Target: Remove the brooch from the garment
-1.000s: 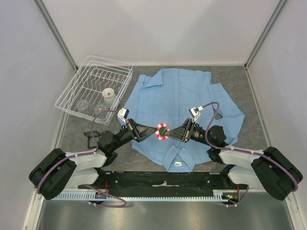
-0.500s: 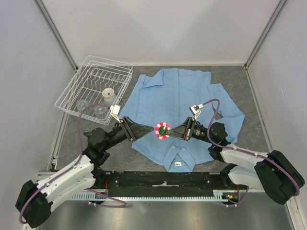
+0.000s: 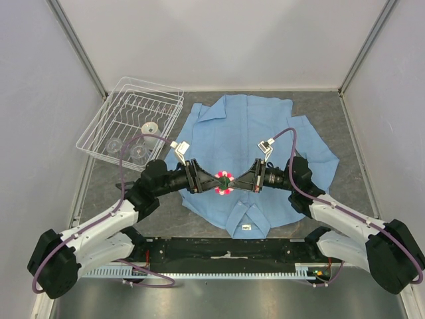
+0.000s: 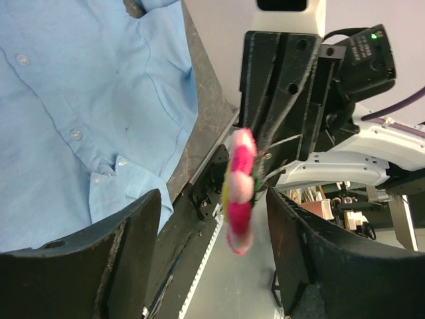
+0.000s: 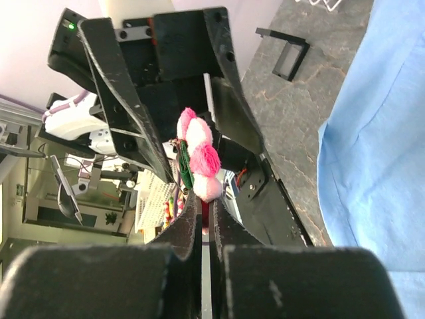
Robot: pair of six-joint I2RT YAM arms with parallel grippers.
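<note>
Brooch (image 5: 199, 156) is pinched at its edge by R gripper (image 5: 203, 207), whose two black fingers (image 5: 182, 229) are pressed nearly together on it. It's a fuzzy disc of bright pink lobes w/ a greenish middle, seen edge-on in both wrist views and held up off the cloth. L gripper (image 4: 212, 198) faces it from the other side. Its fingertips (image 4: 129, 246) are spread wide w/ the brooch in the gap btw them, touching neither. Both sets of fingers are matte black plastic, scuffed w/ pale scratches. A small green light glows on the opposing arm's wrist unit in each wrist view.

From above, the brooch sits over the shirt front, just beyond the collar. Shirt (image 3: 246, 136) is light blue woven cloth, spread flat w/ collar toward the arm bases. Small pale round buttons (image 4: 75, 134) run down the placket. White label (image 3: 247, 228) at the neck has print too small to read. Table (image 3: 345, 119) is dark grey, mottled, stone-look. At far left is a white wire dish rack (image 3: 153, 86) holding clear glass pieces and a small pale round item I can't identify.
</note>
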